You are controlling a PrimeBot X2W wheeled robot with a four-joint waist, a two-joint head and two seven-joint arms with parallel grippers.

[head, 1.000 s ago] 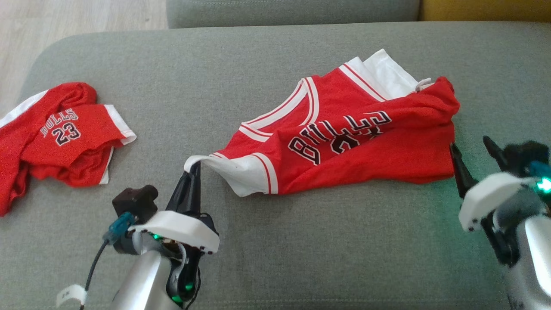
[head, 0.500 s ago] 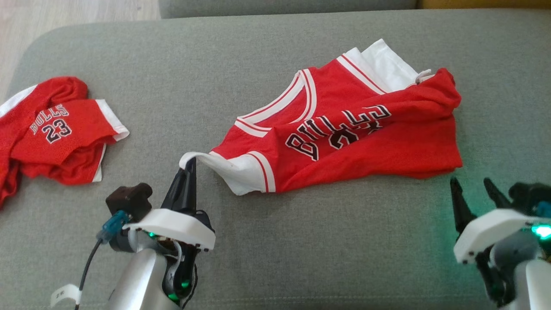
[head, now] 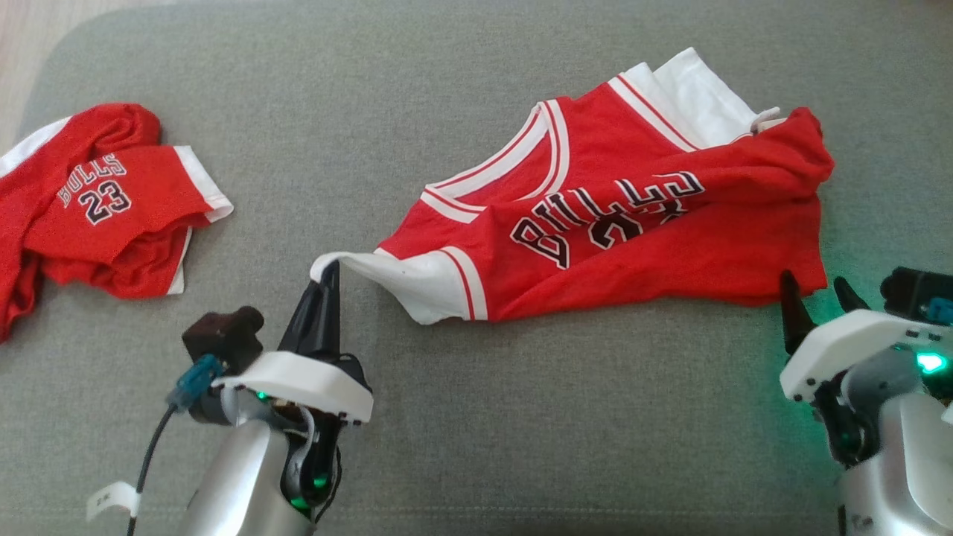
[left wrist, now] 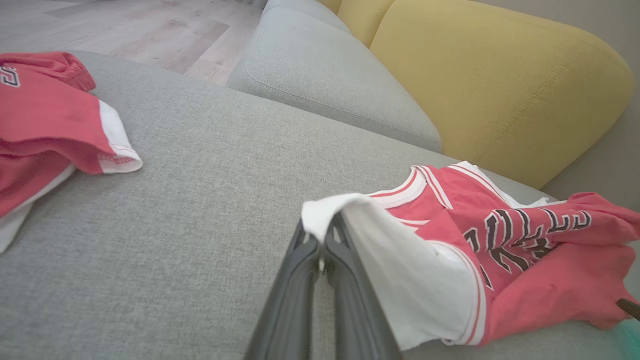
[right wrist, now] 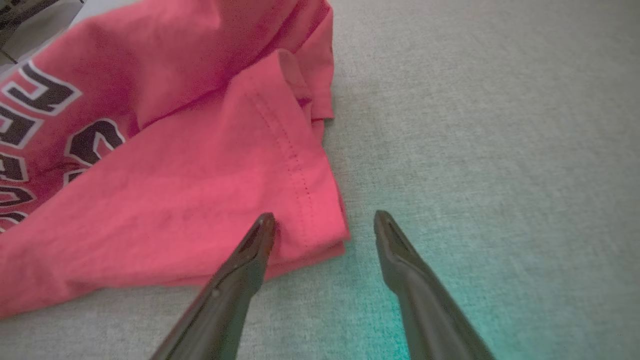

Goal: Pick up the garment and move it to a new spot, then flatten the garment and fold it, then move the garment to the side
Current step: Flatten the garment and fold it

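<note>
The red jersey (head: 618, 238) was laid right of centre on the grey cushion (head: 476, 432), its long axis set left to right, neck end leftward and hem rightward. Its white sleeve (head: 402, 286) was pinched in the closed left gripper (head: 331, 268). The right gripper (head: 813, 279) was held wide apart astride the hem corner, with nothing grasped. Bare cushion was left toward the robot. A second jersey (head: 97, 216) was bunched at the cushion's left edge.

Red white-trimmed jersey (head: 640, 231), grey sofa (head: 521, 417)
</note>
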